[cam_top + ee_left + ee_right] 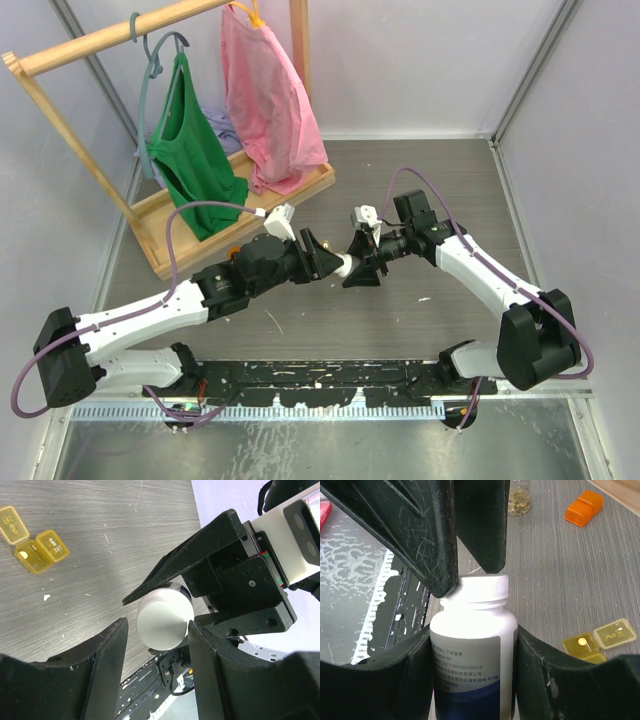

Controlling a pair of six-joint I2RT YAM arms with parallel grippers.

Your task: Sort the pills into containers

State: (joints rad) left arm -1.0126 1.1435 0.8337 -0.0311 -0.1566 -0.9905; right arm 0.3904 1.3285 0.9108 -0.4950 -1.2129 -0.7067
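Observation:
A white pill bottle (pixel 470 655) with a grey and blue label is held off the table, and my right gripper (pixel 472 630) is shut on its body. Its white cap (pixel 164 620) faces my left gripper (pixel 159 624), whose jaws stand round the cap. One finger touches the cap and a narrow gap shows at the other. In the top view the two grippers meet at the bottle (pixel 345 266). The containers (pixel 37 550), a yellow two-cell pill box with its lids flipped open, lie on the table (pixel 600 642). One cell holds a small pale pill (pixel 581 641).
An orange pill box (pixel 584 507) and a small glass vial (pixel 519 500) stand farther out on the table. A wooden clothes rack (pixel 235 215) with green and pink garments fills the back left. White walls close in the sides.

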